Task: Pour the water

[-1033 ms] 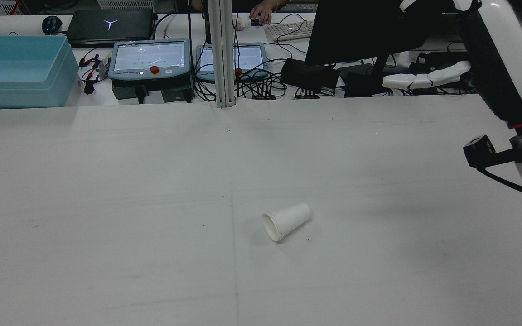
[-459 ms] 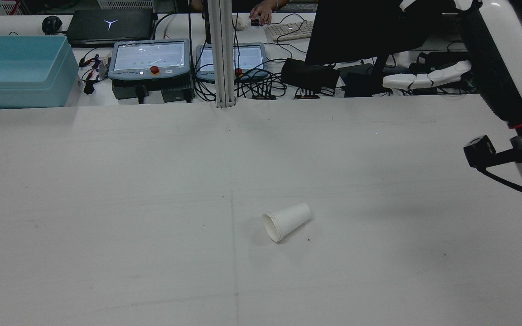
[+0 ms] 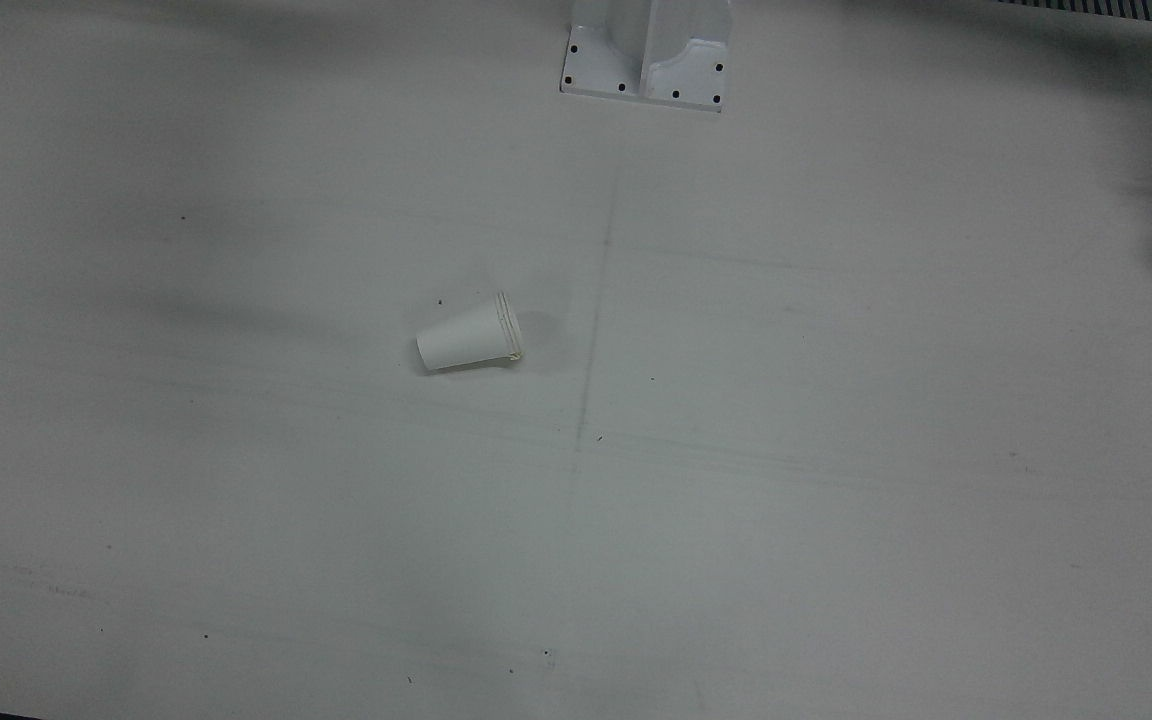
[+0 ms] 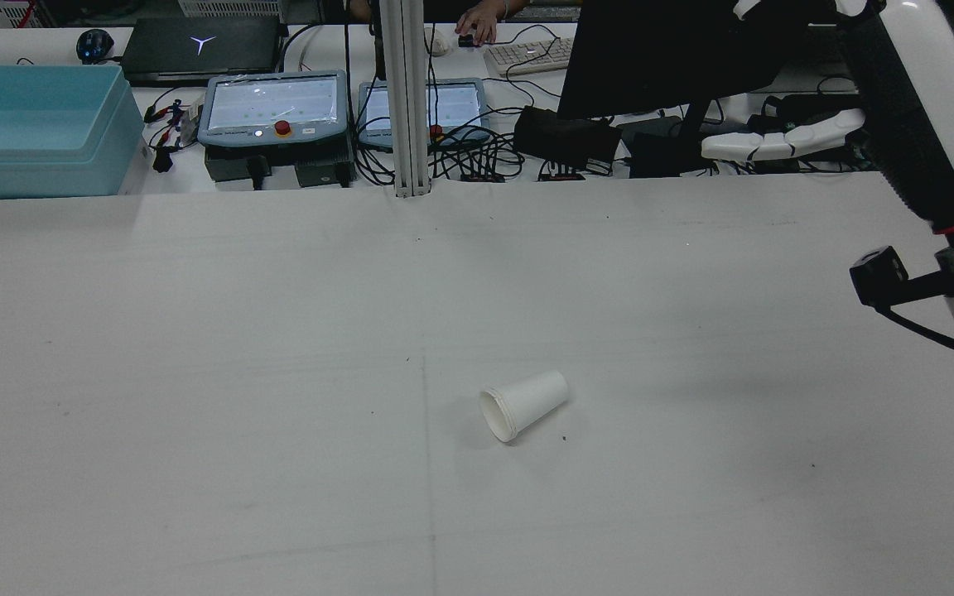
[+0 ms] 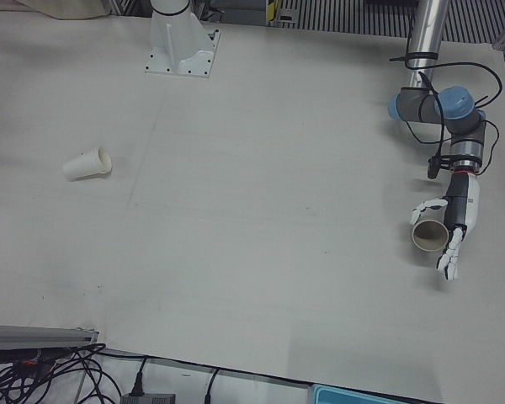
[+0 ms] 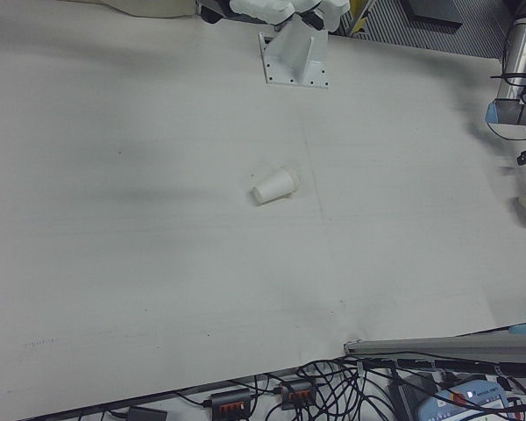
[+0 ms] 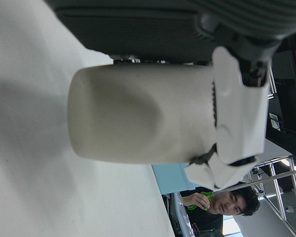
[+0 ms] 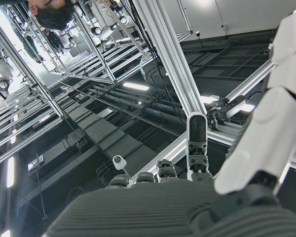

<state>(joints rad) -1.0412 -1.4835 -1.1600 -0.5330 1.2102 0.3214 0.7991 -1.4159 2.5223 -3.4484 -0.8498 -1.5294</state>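
Two cups; two pendants

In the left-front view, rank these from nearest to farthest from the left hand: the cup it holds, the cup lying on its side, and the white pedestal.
1. The held cup, in the left hand at the view's right.
2. The white pedestal, at the top edge, left of centre.
3. The tipped cup, lying at the far left of the table.

White table: paper cup on side near centre; pedestal at edge.
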